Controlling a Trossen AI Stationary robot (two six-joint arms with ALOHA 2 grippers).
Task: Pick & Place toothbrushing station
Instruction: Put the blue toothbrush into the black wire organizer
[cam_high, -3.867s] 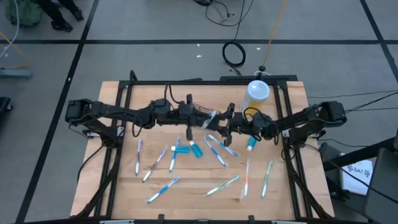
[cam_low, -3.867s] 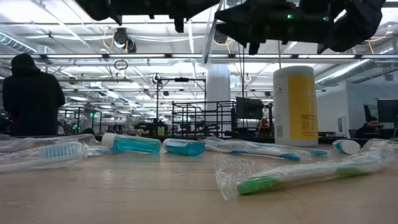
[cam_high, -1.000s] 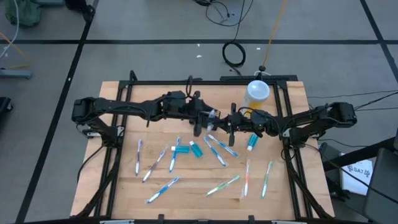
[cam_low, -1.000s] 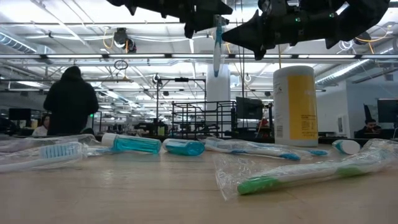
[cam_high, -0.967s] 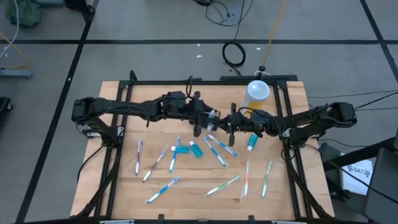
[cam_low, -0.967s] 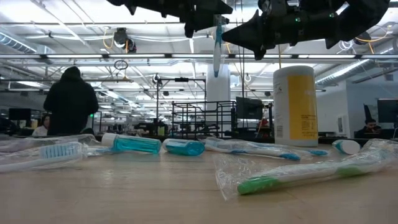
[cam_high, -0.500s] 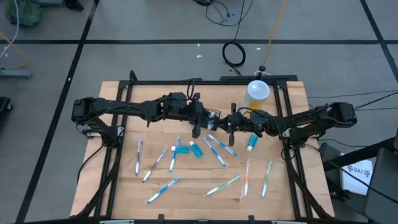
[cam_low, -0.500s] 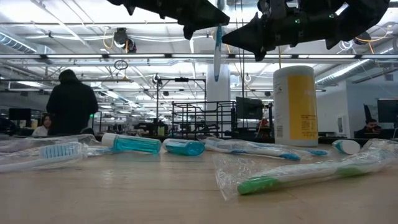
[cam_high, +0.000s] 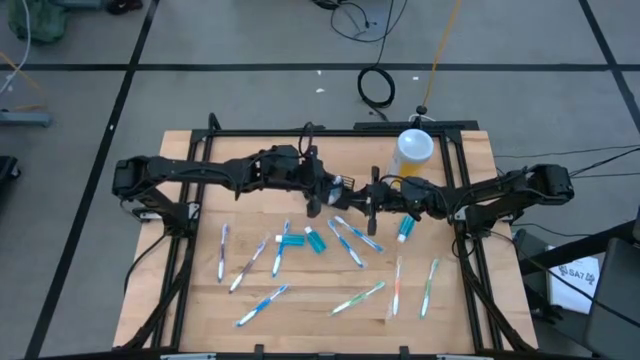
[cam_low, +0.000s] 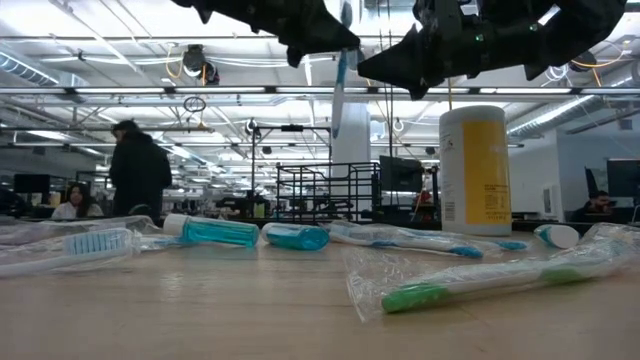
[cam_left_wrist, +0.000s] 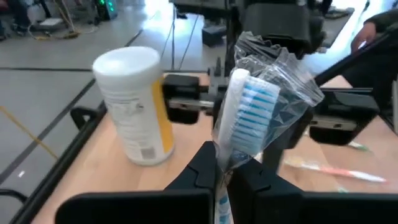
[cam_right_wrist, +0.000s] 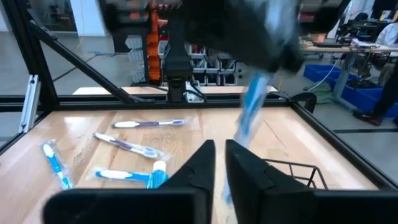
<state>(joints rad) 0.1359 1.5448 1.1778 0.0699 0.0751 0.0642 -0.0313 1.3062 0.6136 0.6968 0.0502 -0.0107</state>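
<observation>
My left gripper (cam_left_wrist: 225, 168) is shut on a plastic-wrapped toothbrush (cam_left_wrist: 249, 109) with blue bristles, held high over the table's middle (cam_high: 343, 184). My right gripper (cam_right_wrist: 219, 155) faces it from the right with a narrow gap between its fingers. The brush (cam_right_wrist: 252, 115) stands just ahead of them, apart from them in the low view (cam_low: 338, 95). The toothbrushing station, a black wire caddy (cam_low: 325, 195), stands on the table below and behind the grippers, and its rim (cam_right_wrist: 292, 171) shows in the right wrist view. My left gripper pinches the wrapped toothbrush just below its head (cam_left_wrist: 224, 163) between its two fingers. The fingers come about level from the table's left and lie across the brush. The head stands above the fingers and the handle (cam_low: 336, 115) hangs below, slightly tilted, clear of the table.
A yellow bottle with a white lid (cam_high: 413, 148) stands at the far right of the table. Several wrapped toothbrushes (cam_high: 350, 240) and small teal tubes (cam_high: 316, 240) lie across the near half. Black frame rails (cam_high: 470, 250) run along the table's sides. People move in the room behind.
The toothbrush hung upright between both grippers. Now my left gripper has it alone: it has shifted a little toward the table's left and tipped, its lower end swung left, away from my right gripper.
</observation>
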